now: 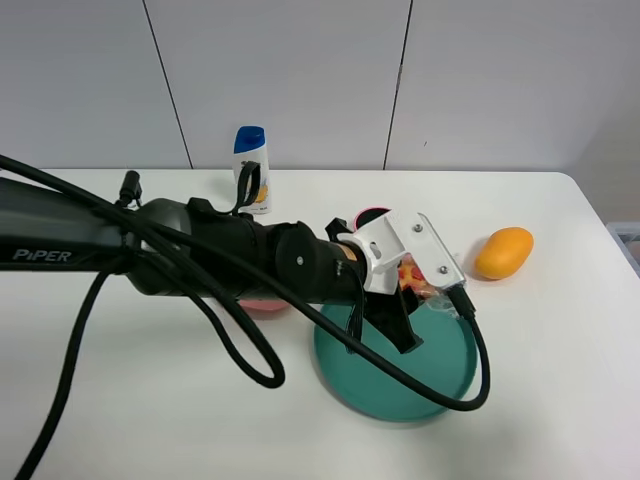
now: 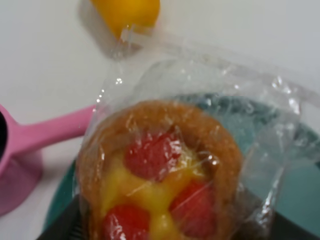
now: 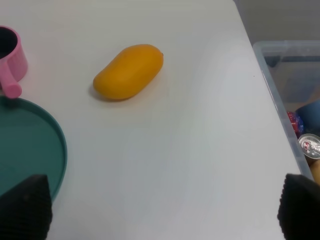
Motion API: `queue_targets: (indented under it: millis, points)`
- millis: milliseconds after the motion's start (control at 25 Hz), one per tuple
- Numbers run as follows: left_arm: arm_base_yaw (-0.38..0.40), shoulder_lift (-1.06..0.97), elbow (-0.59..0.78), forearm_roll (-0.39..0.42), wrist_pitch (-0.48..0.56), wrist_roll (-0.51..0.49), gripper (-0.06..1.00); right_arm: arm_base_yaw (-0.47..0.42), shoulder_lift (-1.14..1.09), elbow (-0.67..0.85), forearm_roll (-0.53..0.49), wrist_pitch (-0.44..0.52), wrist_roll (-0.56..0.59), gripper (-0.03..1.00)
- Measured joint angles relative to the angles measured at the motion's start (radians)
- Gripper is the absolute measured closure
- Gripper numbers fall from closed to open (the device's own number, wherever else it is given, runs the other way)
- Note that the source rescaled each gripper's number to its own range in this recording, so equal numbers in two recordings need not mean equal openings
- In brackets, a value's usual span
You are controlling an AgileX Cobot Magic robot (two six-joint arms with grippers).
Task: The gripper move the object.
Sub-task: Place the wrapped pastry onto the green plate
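The object, a round golden-brown pastry with red spots in clear crinkly plastic, fills the left wrist view. My left gripper, with its white housing, reaches across the middle and is shut on the pastry. It holds the pastry above the far edge of a teal plate. My right gripper is open and empty, its two dark fingertips wide apart over bare table near the plate's edge. The right gripper is not seen in the exterior high view.
An orange mango lies right of the plate; it also shows in the right wrist view. A pink cup with a handle stands behind the plate. A shampoo bottle stands at the back. A clear bin holding cans sits off the table's right edge.
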Motion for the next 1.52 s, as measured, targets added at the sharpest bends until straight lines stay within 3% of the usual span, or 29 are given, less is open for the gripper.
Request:
queue_targets:
  millis: [200,720,1200,1360,1520]
  points:
    - [0.000,0.041,0.000,0.000,0.061,0.010,0.94,0.000,0.000,0.000,0.000,0.000,0.000,-0.03]
    - [0.000,0.041,0.000,0.002,0.103,0.014,0.94,0.000,0.000,0.000,0.000,0.000,0.000,-0.03]
    - [0.001,-0.008,0.000,0.009,0.271,-0.040,0.94,0.000,0.000,0.000,0.000,0.000,0.000,-0.03]
    - [0.019,-0.008,0.000,0.075,0.360,-0.136,0.94,0.000,0.000,0.000,0.000,0.000,0.000,-0.03]
    - [0.053,-0.008,0.000,0.222,0.401,-0.280,0.94,0.000,0.000,0.000,0.000,0.000,0.000,-0.03]
